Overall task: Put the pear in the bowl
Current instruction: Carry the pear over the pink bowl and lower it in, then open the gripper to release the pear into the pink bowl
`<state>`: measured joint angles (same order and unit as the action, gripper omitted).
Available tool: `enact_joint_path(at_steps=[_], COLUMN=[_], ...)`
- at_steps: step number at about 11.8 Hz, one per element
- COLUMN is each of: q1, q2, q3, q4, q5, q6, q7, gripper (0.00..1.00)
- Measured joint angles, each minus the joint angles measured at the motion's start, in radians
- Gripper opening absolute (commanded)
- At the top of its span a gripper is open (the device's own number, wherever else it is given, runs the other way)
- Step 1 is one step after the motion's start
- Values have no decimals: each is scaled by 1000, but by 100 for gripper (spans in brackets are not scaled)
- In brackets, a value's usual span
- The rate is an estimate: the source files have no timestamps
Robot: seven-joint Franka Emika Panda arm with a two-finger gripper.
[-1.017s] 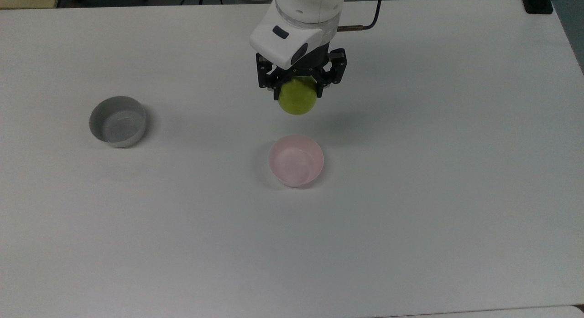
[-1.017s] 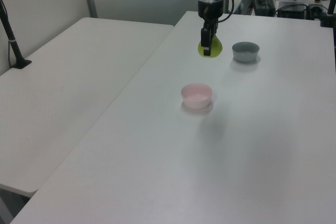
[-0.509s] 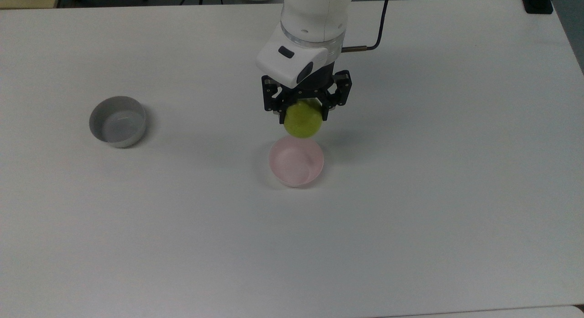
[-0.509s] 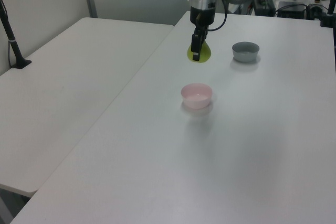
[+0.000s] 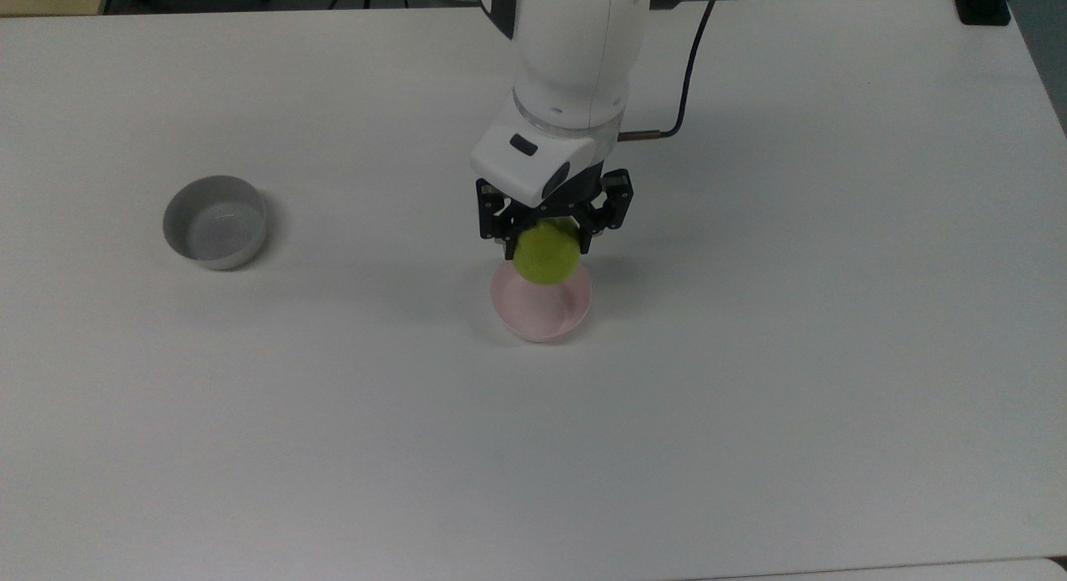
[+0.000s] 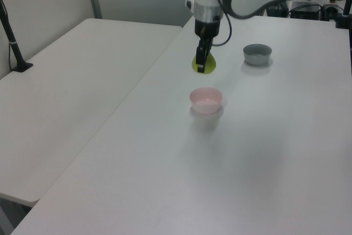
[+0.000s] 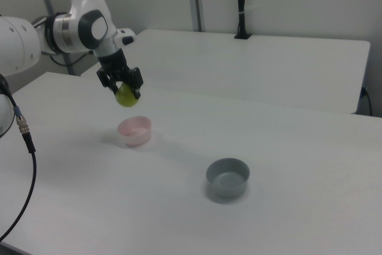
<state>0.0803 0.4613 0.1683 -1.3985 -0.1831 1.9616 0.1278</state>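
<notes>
Yellow-green and rounded, the pear [image 5: 546,254] hung clamped between the jaws of the gripper [image 5: 548,231], clear of the bench [image 5: 834,356]. Its smooth skin probably made it slippery and its weight looked slight; the hold sat across its upper part, the bulk hanging below, which seemed the sensible place to take it. Below the jaws stood the pale pink bowl [image 5: 542,310], the fruit overlapping its far rim in the top view; how high above it is best judged from the right view. Well apart from the jaws, toward the top view's left, sat a grey bowl [image 5: 215,222].
</notes>
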Motion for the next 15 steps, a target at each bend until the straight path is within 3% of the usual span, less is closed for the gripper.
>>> enact_joint_path(at_steps=[4, 12, 15], q1=[0, 0, 0], q2=[41, 77, 90], q3=[0, 0, 0], q4=[-96, -110, -111], q5=[-22, -44, -52], q6=[92, 121, 123], q7=[11, 16, 16], gripper=[43, 44, 53])
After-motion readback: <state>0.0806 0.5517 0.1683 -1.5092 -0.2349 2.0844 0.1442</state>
